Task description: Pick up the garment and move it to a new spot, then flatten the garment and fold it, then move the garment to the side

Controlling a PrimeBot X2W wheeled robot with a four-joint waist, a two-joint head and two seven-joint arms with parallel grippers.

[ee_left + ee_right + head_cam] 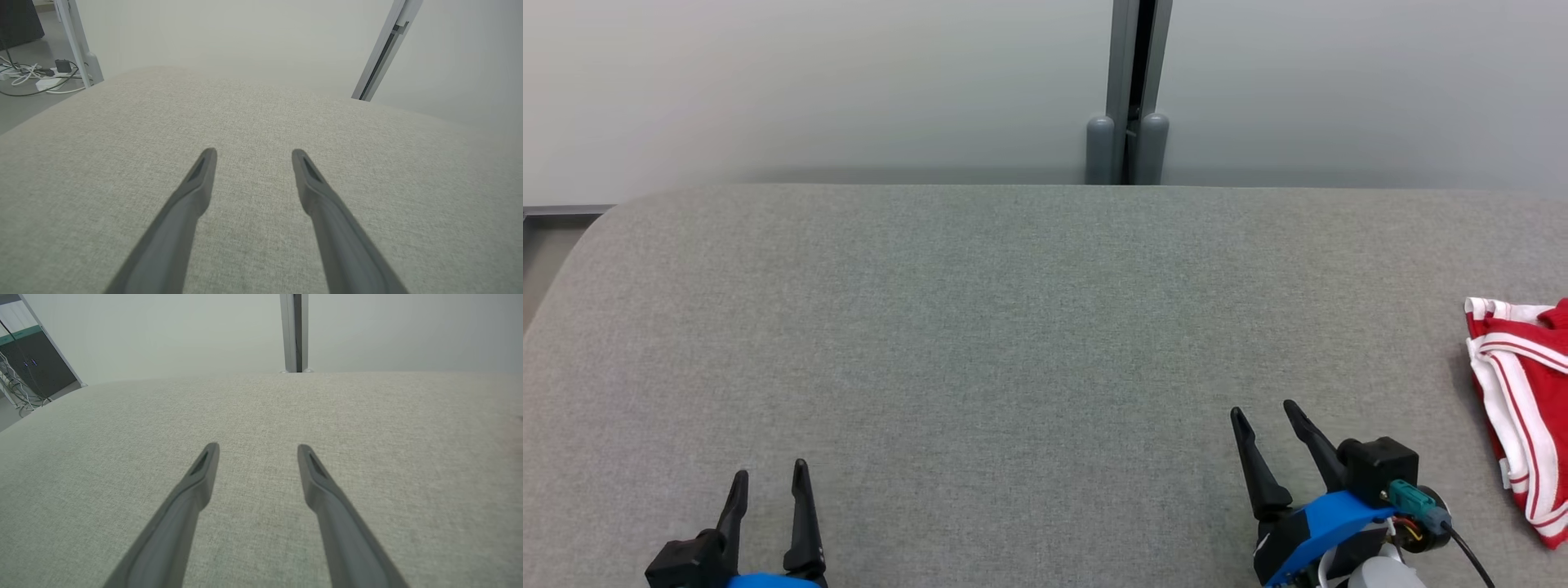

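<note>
The garment (1525,392), red with white stripes and folded, lies at the right edge of the grey fabric-covered table (1013,327), partly cut off by the frame. My right gripper (1264,412) hovers open at the lower right, well left of the garment, with nothing between its fingers. My left gripper (770,471) is open at the lower left, also empty. In the left wrist view the left gripper (253,153) points over bare grey fabric. In the right wrist view the right gripper (258,448) does the same.
A pale wall with a grey vertical post (1131,90) stands behind the table's far edge. The table's rounded far-left corner (613,208) drops to the floor, where cables (36,77) lie beside a frame leg.
</note>
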